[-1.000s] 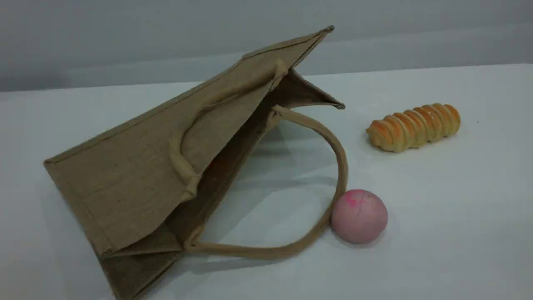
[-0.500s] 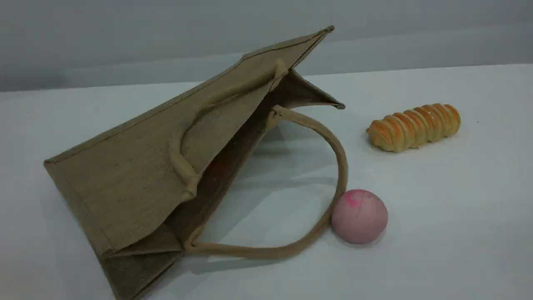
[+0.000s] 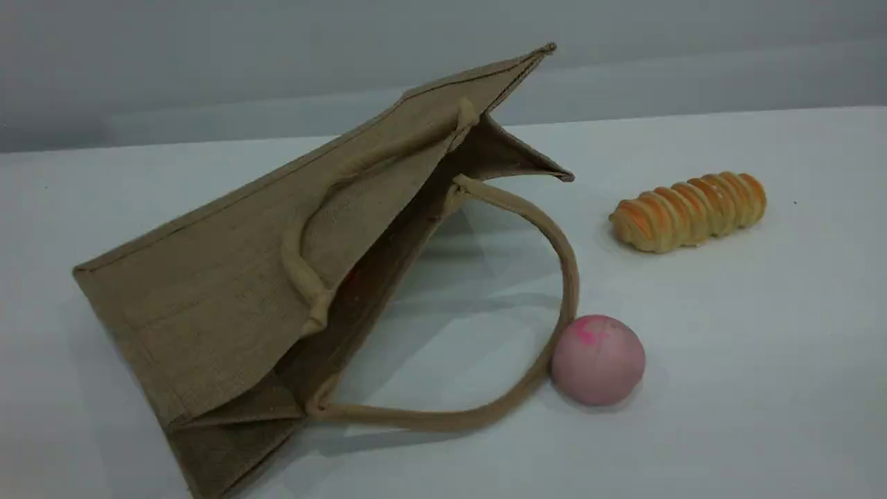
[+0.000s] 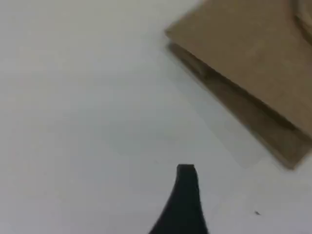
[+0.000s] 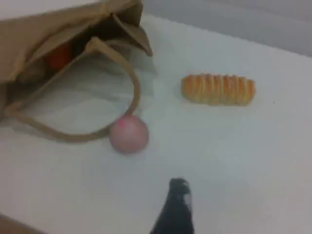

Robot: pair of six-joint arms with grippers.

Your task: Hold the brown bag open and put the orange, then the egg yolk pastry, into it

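Nothing on the table is shifting across the last second. The brown bag (image 3: 229, 291) is lying on its side toward the table's (image 3: 727, 360) left edge, with its lower handle (image 3: 565, 277) touching the pink ball (image 3: 597, 359). The orange (image 5: 61, 56) is showing inside the mouth, but I cannot make out the egg yolk pastry. The left claw (image 4: 186, 171) and right claw (image 5: 179, 186) are hanging open, gripping nothing, so the task is probably winding down.

The brown bag (image 3: 208, 312) is coarse woven cloth; the table (image 3: 727, 381) smooth and matt.
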